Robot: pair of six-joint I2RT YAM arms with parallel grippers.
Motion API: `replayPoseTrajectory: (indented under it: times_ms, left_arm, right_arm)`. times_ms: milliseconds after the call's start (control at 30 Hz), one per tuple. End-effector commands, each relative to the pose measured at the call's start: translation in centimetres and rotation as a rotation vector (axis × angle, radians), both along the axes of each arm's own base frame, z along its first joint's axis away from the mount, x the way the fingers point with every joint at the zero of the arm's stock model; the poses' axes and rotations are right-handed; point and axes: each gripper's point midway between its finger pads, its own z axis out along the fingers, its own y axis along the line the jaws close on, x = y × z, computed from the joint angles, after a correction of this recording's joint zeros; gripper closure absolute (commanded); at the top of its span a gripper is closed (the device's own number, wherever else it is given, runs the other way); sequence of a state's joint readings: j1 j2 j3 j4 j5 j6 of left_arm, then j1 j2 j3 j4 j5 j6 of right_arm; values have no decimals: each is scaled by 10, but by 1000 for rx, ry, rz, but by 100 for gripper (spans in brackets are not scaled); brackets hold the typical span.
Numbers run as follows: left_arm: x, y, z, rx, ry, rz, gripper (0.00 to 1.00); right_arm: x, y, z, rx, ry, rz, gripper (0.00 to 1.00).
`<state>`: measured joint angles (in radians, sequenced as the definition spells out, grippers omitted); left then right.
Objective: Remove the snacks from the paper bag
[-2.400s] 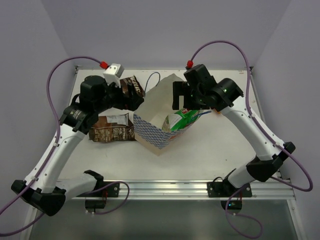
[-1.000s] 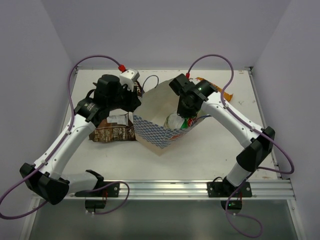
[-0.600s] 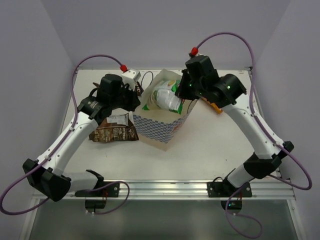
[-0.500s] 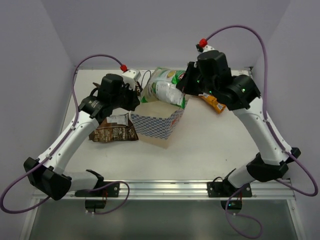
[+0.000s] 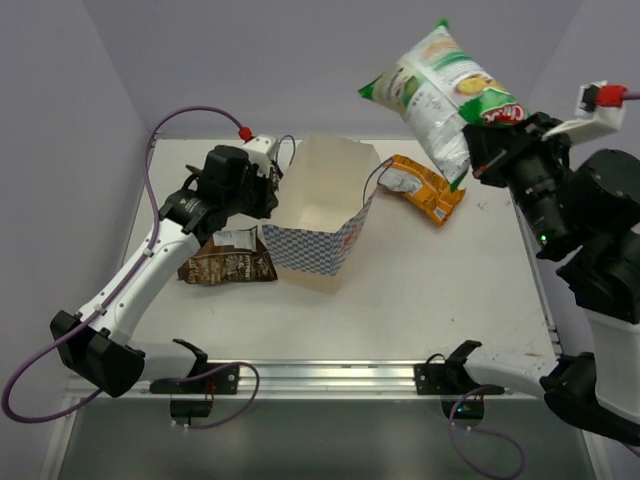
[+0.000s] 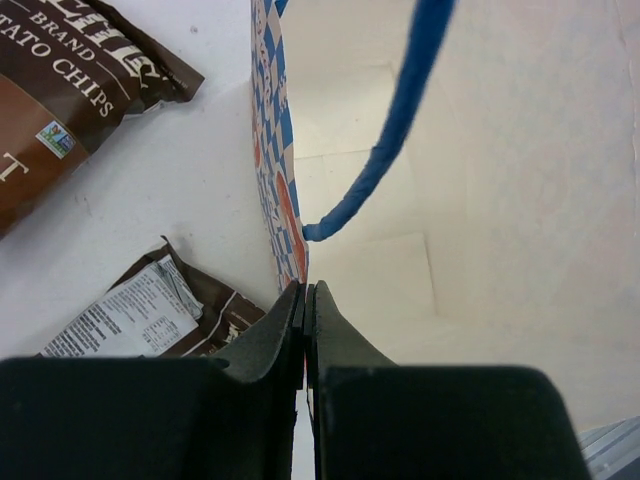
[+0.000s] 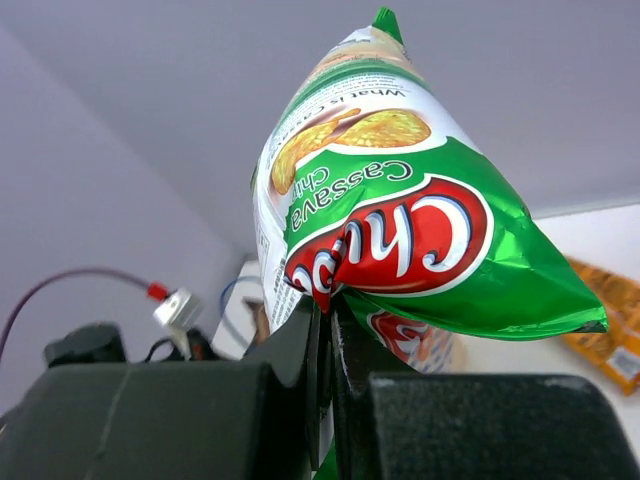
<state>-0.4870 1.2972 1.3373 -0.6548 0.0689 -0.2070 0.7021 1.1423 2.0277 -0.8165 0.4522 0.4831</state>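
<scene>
1. Nearest the arms' bases, a dark brown packet (image 5: pixel 225 262) lies flat on the table (image 5: pixel 450 300), just left of the paper bag (image 5: pixel 310 245), its white nutrition panel facing up.
2. The left gripper (image 6: pixel 305 290) is clenched on the bag's left wall at the rim, apparently steadying it upright; a blue cord handle (image 6: pixel 400 120) hangs across the open mouth.
3. Beside that grip, the left wrist view shows a second dark brown packet (image 6: pixel 60 100) on the table, printed "BRAND" and "TATO CHIPS", presumably potato chips.
4. The bag's cream interior looks bare in both views that show it.
5. Past the bag's right side, an orange packet (image 5: pixel 425 190) rests crumpled on the table; its print is too small to read.
6. High over the far right, the right gripper (image 5: pixel 478 160) pinches the green-and-white packet (image 5: pixel 440 85) by one end, well clear of the bag. "Cassava" is legible, above a red badge beginning "Ch".
7. By this evidence all four snacks are out; only setting the raised packet down appears left.
</scene>
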Motion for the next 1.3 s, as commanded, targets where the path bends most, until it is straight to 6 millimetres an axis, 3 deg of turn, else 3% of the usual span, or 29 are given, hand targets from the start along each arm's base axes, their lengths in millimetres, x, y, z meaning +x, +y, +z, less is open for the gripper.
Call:
replayPoseTrajectory:
  times_ms: [0,67,100,200,233,300,333,400,433,500,533,600,633,700,733,800,833,967,1067,1267]
  left_arm:
    - [7,-3,15,-29,-25,36,96]
    - [9,-1,14,-30,-17,61,97]
    - [10,-1,12,-29,-11,70,97]
    - [13,-1,11,-42,-1,96,100]
    - [15,2,10,-40,-4,115,100]
    - [18,3,10,-45,-10,142,100]
    - [20,5,10,-44,-13,159,100]
    - [24,4,11,-54,-18,172,100]
    - [24,4,11,-59,-19,176,100]
    - [27,2,12,-69,-26,183,100]
    - [27,2,12,-72,-26,181,100]
    - [29,-1,12,-85,-26,181,100]
    - [28,-2,12,-91,-23,174,100]
    - [28,-4,12,-100,-20,174,100]
    - [28,-4,12,-103,-19,175,100]
    - [29,-1,14,-100,-26,188,100]
    - [30,1,14,-96,-31,199,100]
    - [37,11,18,-99,-49,241,100]
    - [41,12,16,-120,-48,254,100]
    - [44,-4,10,-204,-15,230,100]
  right_arm:
    - [1,-55,18,33,-89,-250,100]
    - [1,-72,-2,16,-51,-340,100]
    - [-9,-85,-5,37,-52,-368,100]
    - [-12,-95,-46,1,47,-404,100]
    - [-7,-95,-68,-32,95,-416,100]
    - [-5,-81,-101,-48,179,-343,100]
    - [-2,-78,-131,-77,238,-330,100]
    - [-2,-60,-165,-52,316,-255,100]
    - [-2,-54,-197,-70,382,-235,100]
    - [-3,-41,-226,-33,447,-192,100]
    - [-3,-36,-258,-59,506,-180,100]
    - [2,-26,-270,-32,492,-142,100]
    - [1,-20,-296,-49,537,-112,100]
    - [8,-10,-307,-29,529,-78,100]
    - [7,-4,-325,-35,561,-46,100]
    - [16,4,-332,-22,539,-20,100]
    - [17,3,-347,-29,556,-20,100]
    - [23,26,-357,9,500,143,100]
    - [28,21,-362,13,485,115,100]
    - [20,-16,-407,-36,668,-84,98]
